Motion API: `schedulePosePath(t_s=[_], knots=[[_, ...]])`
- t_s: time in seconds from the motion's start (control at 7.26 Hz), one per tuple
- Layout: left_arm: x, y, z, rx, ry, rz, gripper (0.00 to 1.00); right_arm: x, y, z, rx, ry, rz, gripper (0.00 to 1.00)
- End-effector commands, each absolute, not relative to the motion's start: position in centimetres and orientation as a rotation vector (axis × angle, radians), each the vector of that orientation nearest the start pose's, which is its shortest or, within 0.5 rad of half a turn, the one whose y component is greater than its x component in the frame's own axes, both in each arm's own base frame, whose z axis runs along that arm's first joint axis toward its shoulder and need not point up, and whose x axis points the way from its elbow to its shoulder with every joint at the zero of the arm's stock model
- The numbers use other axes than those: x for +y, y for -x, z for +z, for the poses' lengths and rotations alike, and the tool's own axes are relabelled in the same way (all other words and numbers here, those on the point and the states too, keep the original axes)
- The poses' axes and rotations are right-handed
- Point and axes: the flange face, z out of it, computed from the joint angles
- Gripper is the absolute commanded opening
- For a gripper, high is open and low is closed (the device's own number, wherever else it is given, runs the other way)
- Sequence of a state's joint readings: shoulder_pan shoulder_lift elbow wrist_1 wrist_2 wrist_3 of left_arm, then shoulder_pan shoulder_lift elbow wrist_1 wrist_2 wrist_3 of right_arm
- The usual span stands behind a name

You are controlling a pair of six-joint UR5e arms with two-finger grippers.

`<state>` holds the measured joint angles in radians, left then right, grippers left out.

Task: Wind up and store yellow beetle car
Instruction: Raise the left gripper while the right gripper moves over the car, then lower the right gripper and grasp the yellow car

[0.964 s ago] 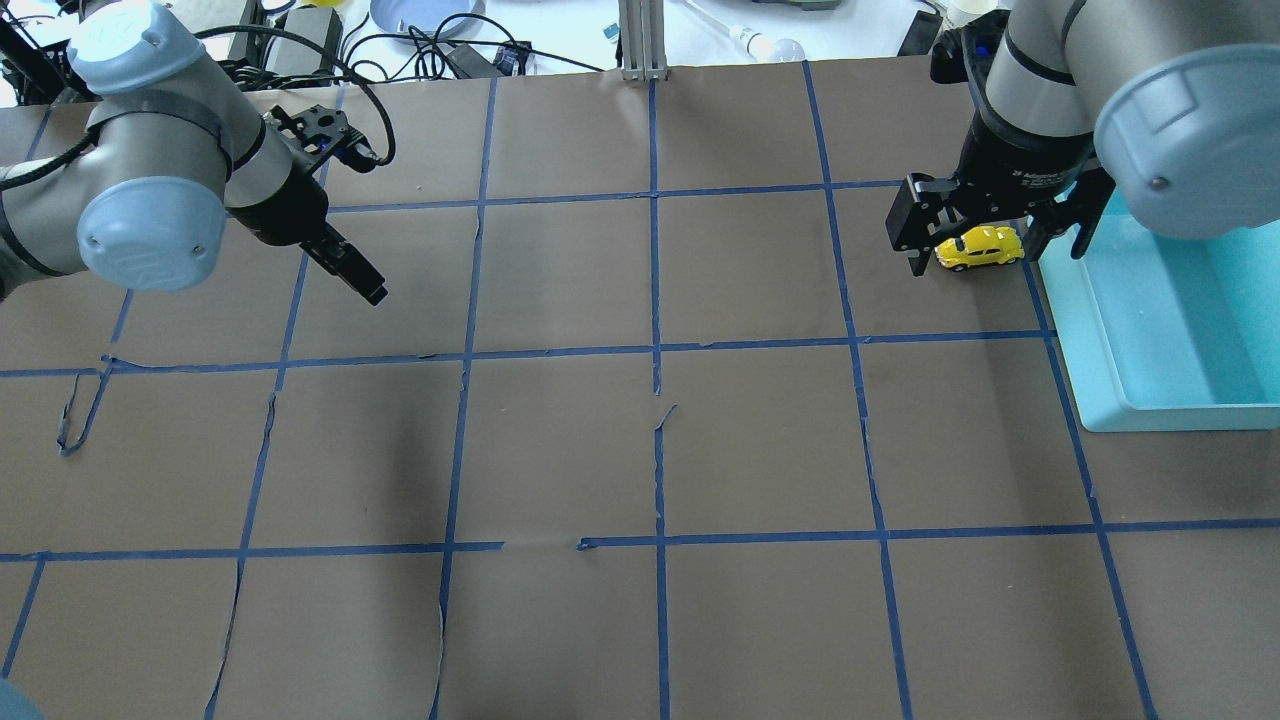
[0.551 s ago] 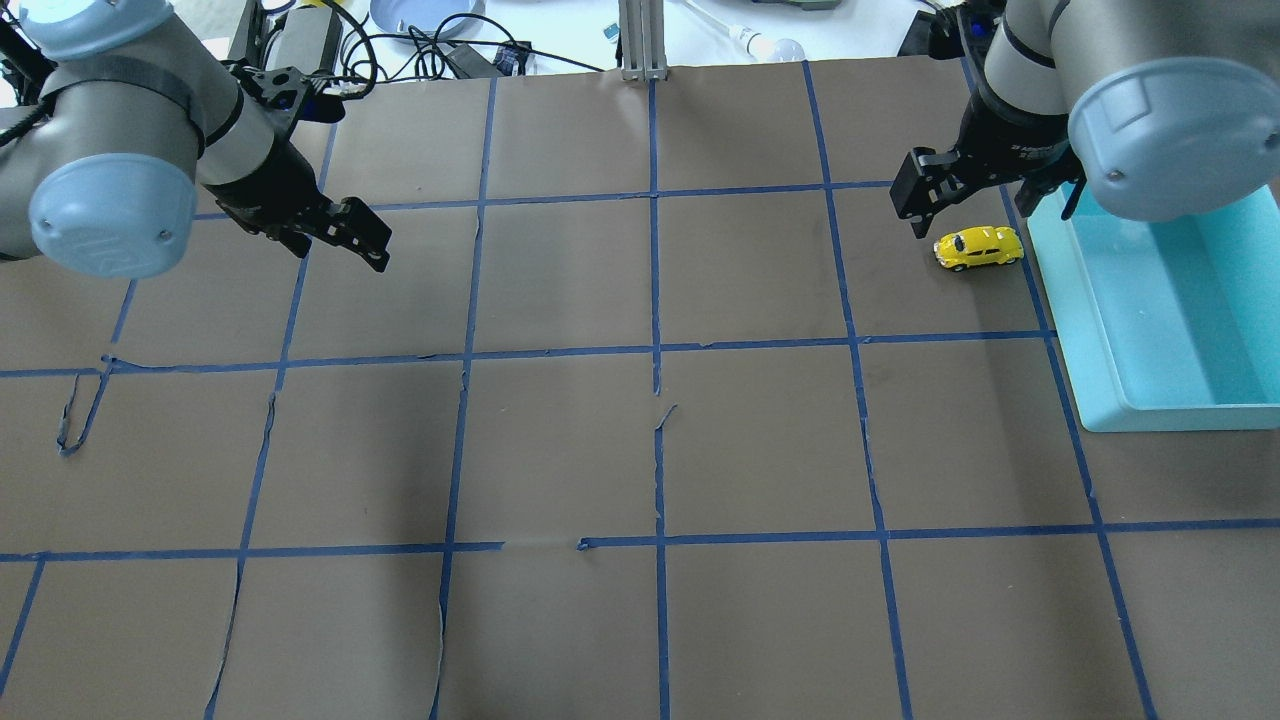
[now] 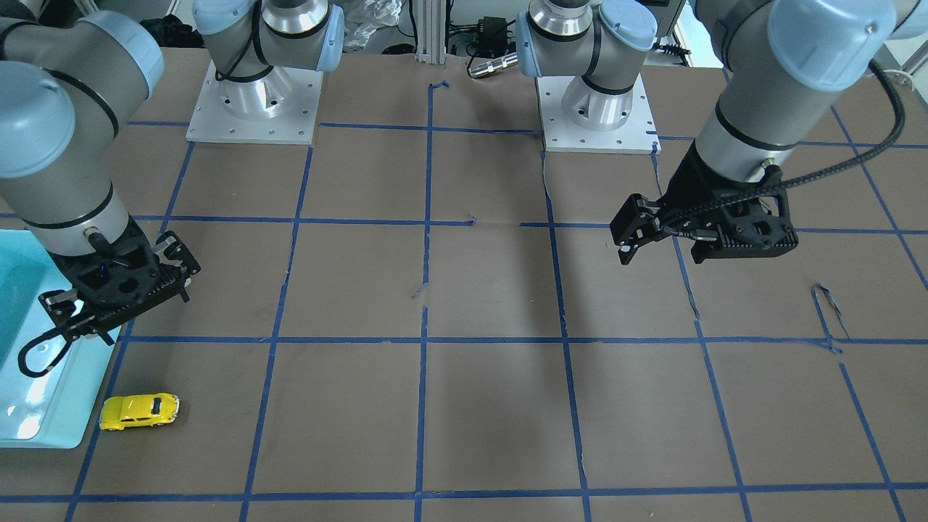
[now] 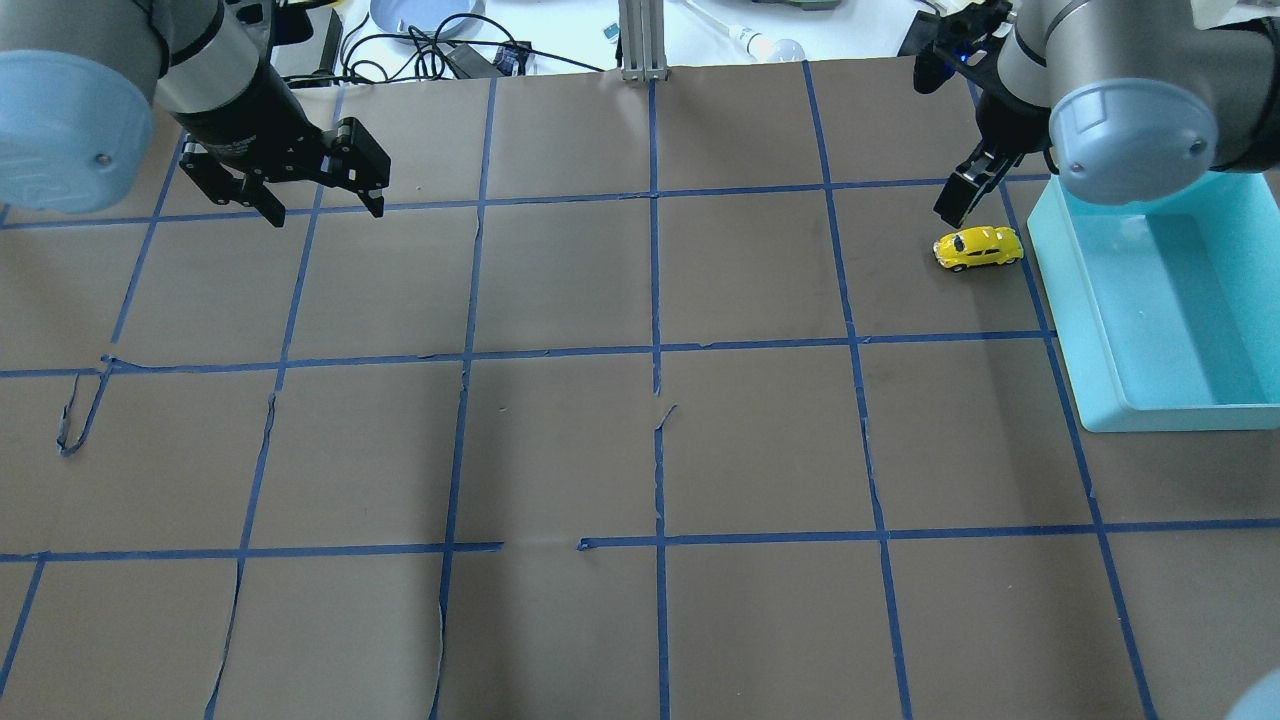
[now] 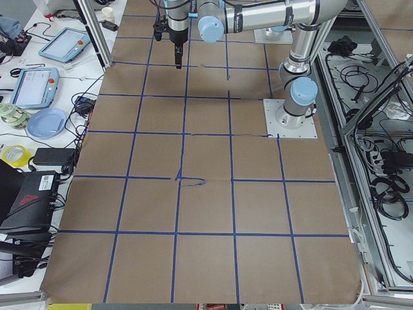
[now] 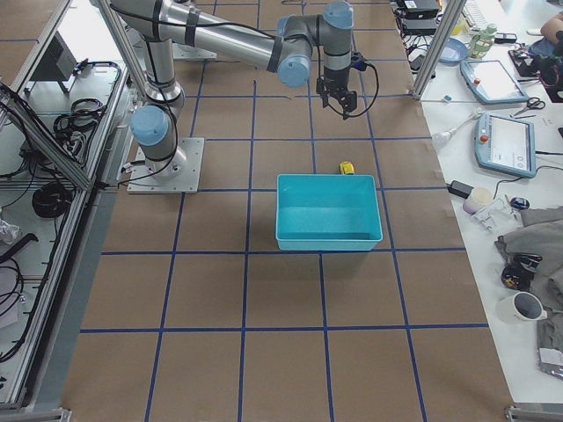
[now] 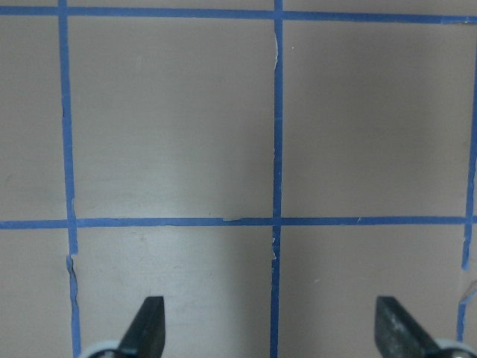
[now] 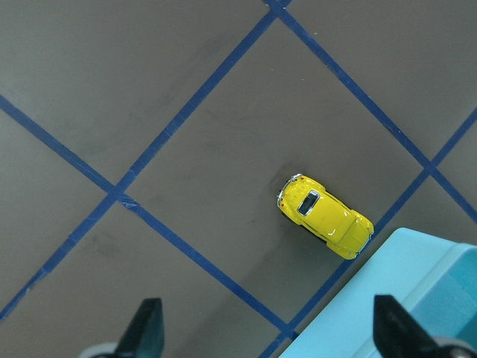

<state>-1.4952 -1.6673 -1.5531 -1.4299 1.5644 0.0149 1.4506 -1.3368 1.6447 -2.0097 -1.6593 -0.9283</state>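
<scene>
Yellow beetle car (image 4: 978, 248) lies end-on to the bin (image 4: 1075, 320); left fingers (image 7: 149, 328) and right fingers (image 8: 147, 328) gape empty.

Overhead cam looks down from behind the robot (image 3: 594, 109), front cam faces it across the brown blue-taped table (image 4: 560, 450), side cams sit at each end. Wrist cams stare straight down up close; the right one shares the tiny glossy yellow beetle car (image 8: 326, 216) with overhead.
</scene>
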Motion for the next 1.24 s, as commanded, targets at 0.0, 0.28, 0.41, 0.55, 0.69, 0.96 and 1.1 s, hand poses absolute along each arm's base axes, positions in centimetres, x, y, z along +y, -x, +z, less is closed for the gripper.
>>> schedulePosePath(t_s=[0.0, 0.28, 0.41, 0.55, 0.69, 0.96, 1.1], knots=[[-52.6, 11.2, 49.9, 3.121, 0.106, -0.158, 1.0, -61.7, -3.0, 33.2, 2.87, 1.602, -0.068, 0.99], [-51.0, 13.2, 51.5, 3.124, 0.078, -0.211, 1.0, -63.5, 0.3, 29.8, 2.729, 1.78, -0.056, 0.99], [-50.8, 13.5, 51.2, 3.154, 0.076, -0.203, 1.0, -64.5, 1.7, 27.4, 2.682, 1.837, -0.039, 0.99], [-50.6, 13.5, 51.3, 3.151, 0.057, -0.203, 1.0, -65.9, 2.1, 25.6, 2.606, 1.941, -0.024, 0.99], [-50.6, 13.3, 51.4, 3.143, 0.057, -0.207, 1.0, -66.9, 2.5, 24.1, 2.547, 1.998, -0.006, 0.98], [-50.6, 13.3, 51.4, 3.153, 0.059, -0.208, 1.0, -67.3, 2.6, 22.0, 2.461, 2.07, 0.031, 0.96], [-50.6, 13.4, 51.3, 3.152, 0.056, -0.205, 1.0, -67.2, 2.6, 20.7, 2.388, 2.125, 0.054, 0.96]])
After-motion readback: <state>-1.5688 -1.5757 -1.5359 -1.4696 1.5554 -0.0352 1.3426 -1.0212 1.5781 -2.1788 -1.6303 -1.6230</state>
